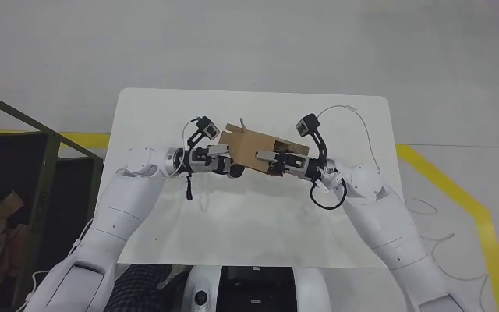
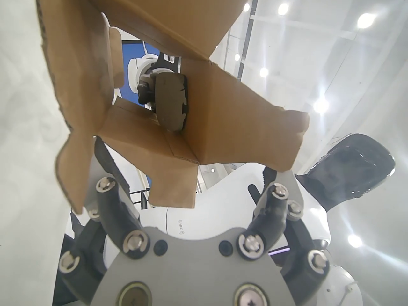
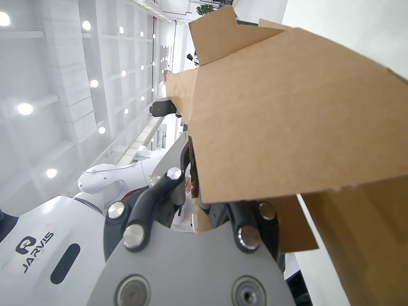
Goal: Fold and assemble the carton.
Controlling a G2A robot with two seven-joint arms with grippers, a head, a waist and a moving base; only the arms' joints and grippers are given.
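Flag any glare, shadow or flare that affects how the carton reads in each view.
Top view: even light, only faint shadows on the table, no glare on the carton. Left wrist view: ceiling lights flare into streaks. Right wrist view: lights are small spots; carton evenly lit.

White table [image 1: 257, 226], grey floor [image 1: 249, 39] (yellow tape [image 1: 90, 140])

Not much print around, just two spots

A dark logo with one word in capitals sits on a white cover [image 3: 41, 234] in the right wrist view. A tiny grey lettered mark with a small symbol is on the white shell [image 2: 216, 205] behind the carton [image 2: 242, 119] in the left wrist view.
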